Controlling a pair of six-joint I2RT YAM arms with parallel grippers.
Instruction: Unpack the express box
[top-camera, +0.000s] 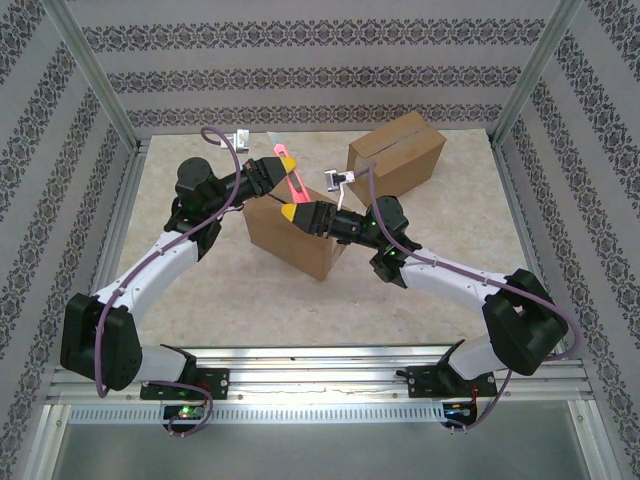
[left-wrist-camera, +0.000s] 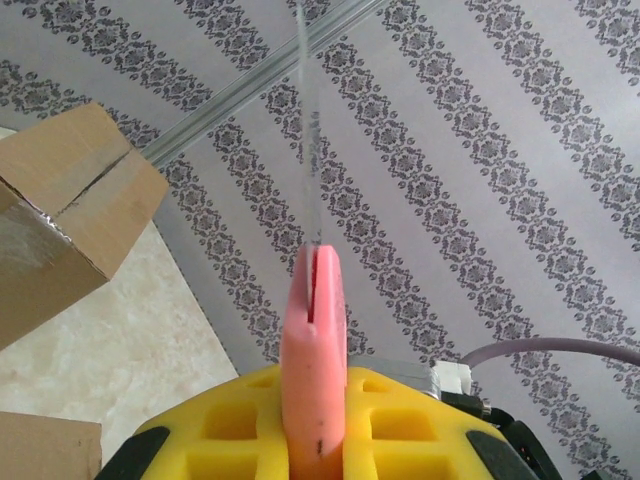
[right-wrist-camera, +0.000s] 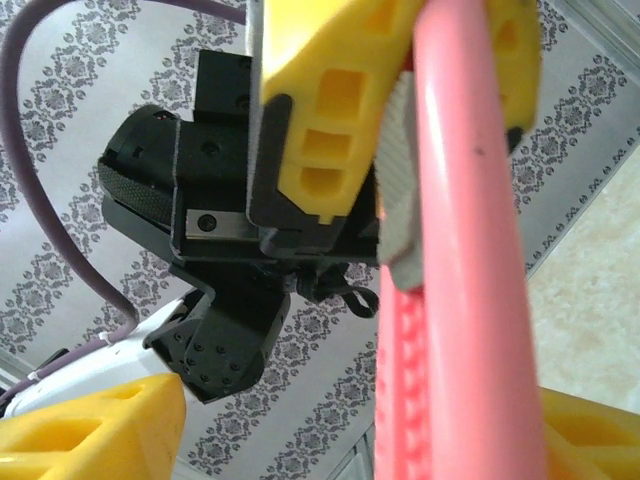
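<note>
Two brown cardboard boxes stand on the table: one (top-camera: 300, 240) right below both grippers, and a taped one (top-camera: 397, 152) at the back right, whose corner (left-wrist-camera: 70, 200) appears in the left wrist view. My left gripper (top-camera: 282, 158) is shut on a pink utility knife (top-camera: 297, 186), held above the near box. In the left wrist view the knife (left-wrist-camera: 315, 340) is pinched between the yellow fingers (left-wrist-camera: 420, 430). My right gripper (top-camera: 293, 210) stands open beside the knife's lower end. Its wrist view has the knife (right-wrist-camera: 470, 250) running past its yellow fingers (right-wrist-camera: 90, 430), with a gap beside it.
Patterned walls and aluminium posts (top-camera: 95, 80) enclose the table on three sides. A small white camera (top-camera: 240, 137) sits on my left wrist. The marble-look tabletop (top-camera: 200, 290) is bare in front of the near box.
</note>
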